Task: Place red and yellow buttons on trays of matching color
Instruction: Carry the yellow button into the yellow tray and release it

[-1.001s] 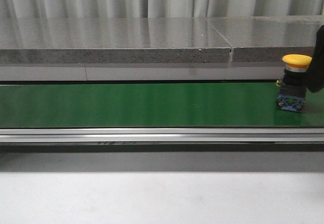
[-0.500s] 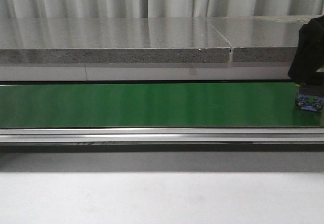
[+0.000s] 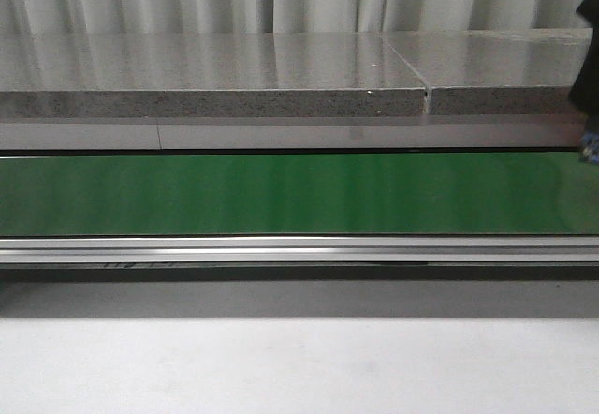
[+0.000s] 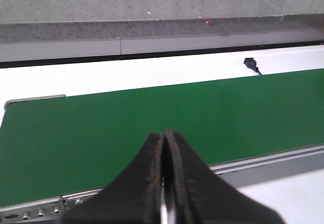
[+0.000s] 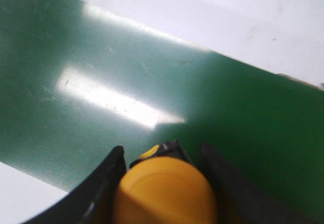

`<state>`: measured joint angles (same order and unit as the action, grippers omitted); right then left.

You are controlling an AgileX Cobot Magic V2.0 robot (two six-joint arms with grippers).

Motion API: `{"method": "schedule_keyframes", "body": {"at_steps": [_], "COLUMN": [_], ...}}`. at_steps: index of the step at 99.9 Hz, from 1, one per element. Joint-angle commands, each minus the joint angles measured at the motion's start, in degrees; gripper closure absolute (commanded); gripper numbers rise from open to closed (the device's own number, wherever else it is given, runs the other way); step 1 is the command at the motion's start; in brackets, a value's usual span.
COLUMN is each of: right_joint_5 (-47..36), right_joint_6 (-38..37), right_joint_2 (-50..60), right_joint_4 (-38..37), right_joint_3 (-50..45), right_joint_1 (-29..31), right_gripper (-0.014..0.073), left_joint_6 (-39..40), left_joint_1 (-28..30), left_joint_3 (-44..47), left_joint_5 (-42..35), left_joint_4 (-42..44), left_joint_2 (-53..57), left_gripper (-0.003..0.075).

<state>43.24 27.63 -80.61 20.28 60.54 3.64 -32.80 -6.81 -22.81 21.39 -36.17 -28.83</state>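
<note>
In the right wrist view a yellow button (image 5: 164, 191) with a domed cap sits between the black fingers of my right gripper (image 5: 162, 153), which is shut on it above the green belt (image 5: 101, 82). The front view shows only the dark right arm (image 3: 590, 49) at the far right edge, with a sliver of the button's blue base (image 3: 590, 147) below it. My left gripper (image 4: 164, 133) is shut with nothing in it, over the near edge of the belt (image 4: 101, 127). The red button and both trays are out of view.
A grey stone ledge (image 3: 206, 77) runs behind the belt (image 3: 281, 194). An aluminium rail (image 3: 281, 248) borders its near side, with white table (image 3: 281, 358) in front. A small black part (image 4: 250, 63) lies on the white strip beyond the belt.
My right arm has closed on the yellow button and carried it up and to the right, almost out of the front view. The left arm has not visibly moved.
</note>
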Motion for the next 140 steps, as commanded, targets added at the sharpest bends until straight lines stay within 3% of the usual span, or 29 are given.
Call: {"method": "schedule_keyframes", "body": {"at_steps": [1,24,41,57,76,140], "right_joint_5": [1.74,5.44,0.79,-2.57,-4.08,-7.55], "right_joint_6": [-2.16,-5.59,-9.21,-11.28,-11.81,-11.52], "right_joint_2": [4.62,8.08,6.14,0.8,-5.99,-18.92], "right_joint_4": [-0.71,-4.37,-4.25,-4.21,-4.1,-6.24], "right_joint_3": [4.64,11.68,11.59,11.59,11.59,11.59], "right_joint_1": [3.71,19.38,31.48,37.61,40.64,40.73], "right_gripper": [0.0546,0.0546,0.0546,0.0546,0.0546,0.0546], "left_joint_6": [-0.03,-0.03,-0.03,-0.03,-0.03,-0.03], "left_joint_1": [-0.14,-0.14,-0.14,-0.14,-0.14,-0.14], "left_joint_3": [-1.66,-1.66,-1.66,-1.66,-1.66,-1.66], "left_joint_5": [-3.59,-3.59,-3.59,-3.59,-3.59,-3.59], "left_joint_4": [-1.37,-1.37,-1.37,-1.37,-1.37,-1.37], "left_joint_2": [-0.31,-0.31,-0.31,-0.31,-0.31,-0.31], "left_gripper": [0.0739,0.0739,0.0739,0.0739,0.0739,0.0739]}}
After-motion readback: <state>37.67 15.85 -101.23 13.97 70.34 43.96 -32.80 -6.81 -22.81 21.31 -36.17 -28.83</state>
